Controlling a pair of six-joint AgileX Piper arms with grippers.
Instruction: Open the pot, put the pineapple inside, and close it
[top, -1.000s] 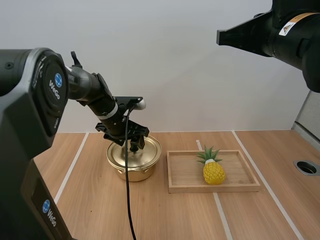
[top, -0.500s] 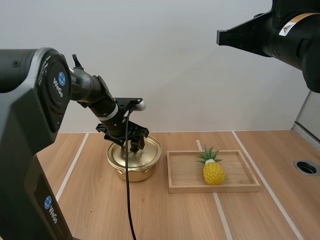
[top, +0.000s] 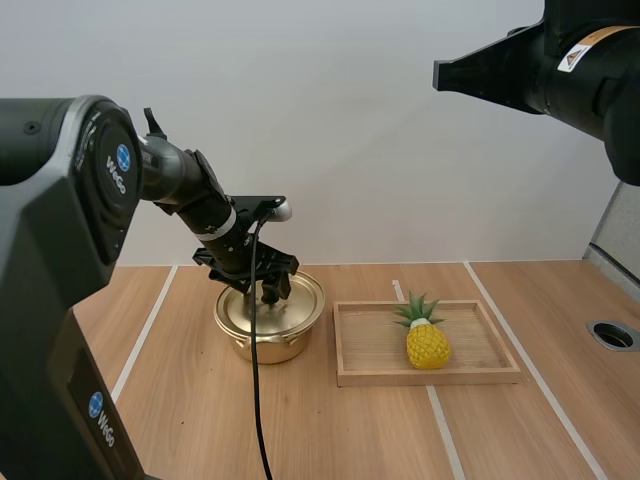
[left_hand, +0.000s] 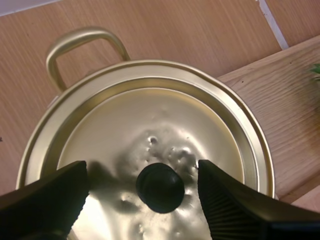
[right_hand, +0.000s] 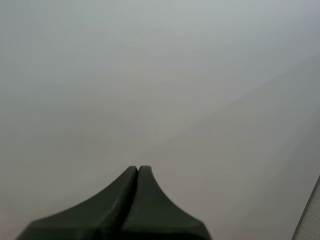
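two spread fingers (left_hand: 227, 205) of my left gripper (left_hand: 142, 172) flank the round black knob (left_hand: 160, 187) of the golden metal lid (left_hand: 150, 110), so opening is in hand and pinching it should follow.

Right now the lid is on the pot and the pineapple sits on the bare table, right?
Not quite: the lid is on the pot, but the pineapple sits in the wooden tray beside it, as the high view shows.

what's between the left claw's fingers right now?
The black knob of the lid, with bare lid on either side; the left claw isn't touching it. This shows in the left wrist view.
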